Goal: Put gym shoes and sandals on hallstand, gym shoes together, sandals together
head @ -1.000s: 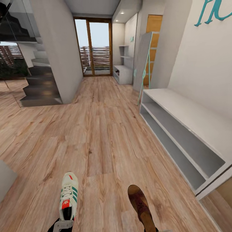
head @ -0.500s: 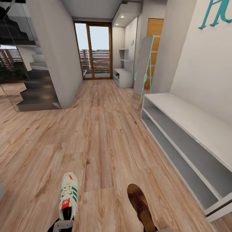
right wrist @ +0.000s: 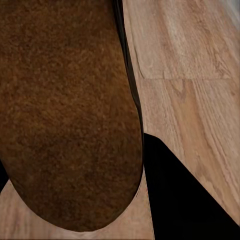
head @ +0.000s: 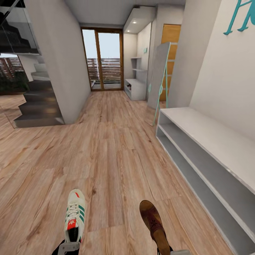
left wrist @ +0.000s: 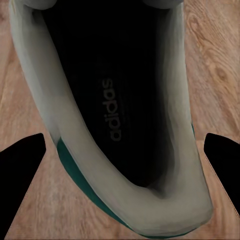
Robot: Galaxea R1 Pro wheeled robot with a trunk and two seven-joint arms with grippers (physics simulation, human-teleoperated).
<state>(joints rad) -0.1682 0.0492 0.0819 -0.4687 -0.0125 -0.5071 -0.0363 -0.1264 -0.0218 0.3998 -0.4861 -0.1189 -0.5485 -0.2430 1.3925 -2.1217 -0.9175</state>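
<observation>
Robot in corridor, both arms carrying. Left gripper [head: 67,247] clamped on the heel of one gym shoe [head: 74,215], toe pointing ahead, held above the corridor floor [head: 113,148]; the left wrist view looks straight down into its dark opening, a finger [left wrist: 22,175] flanking each side of the heel collar. Right gripper [head: 179,252] barely in frame at the heel of a brown sandal [head: 153,223]; its jaws can't be made out, though the sandal looks carried. The right wrist view shows the suede-like insole up close. Hallstand [head: 212,141] lies ahead to the right, bench top and shelves bare. Judgement: both shoes light; sneaker collar padded and springy, sandal straps floppy. Firm heel holds suit both best.
</observation>
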